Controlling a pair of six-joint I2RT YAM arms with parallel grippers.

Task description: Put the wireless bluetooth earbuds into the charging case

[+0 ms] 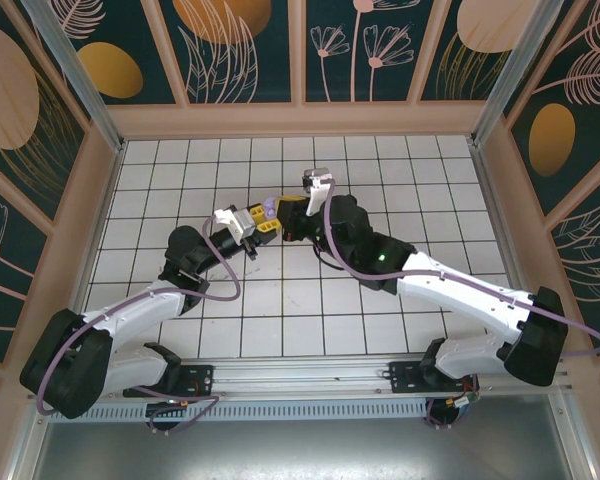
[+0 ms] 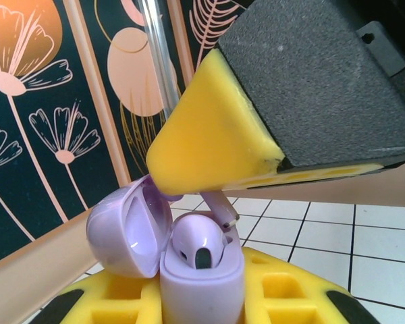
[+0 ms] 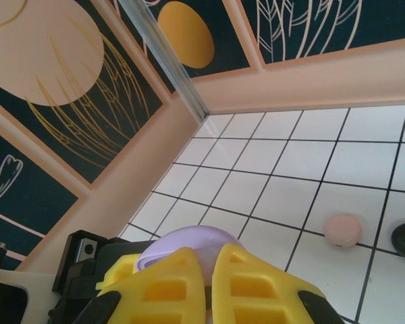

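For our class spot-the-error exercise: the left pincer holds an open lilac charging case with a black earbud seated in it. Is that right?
Not quite: the earbud seated in the lilac charging case is lilac, not black; the left wrist view shows it. The rest stands: the left pincer holds that case with its lid open.

Charging case (image 2: 202, 290): glossy lilac. Seated earbud (image 2: 199, 243): lilac, black patch. Second earbud (image 2: 221, 206): lilac stem, silver tip. Jaws: yellow, black-backed. Worktop (image 1: 280, 320): white tiles, dark grid. Walls (image 1: 240, 40): dark teal, peach and orange florals.
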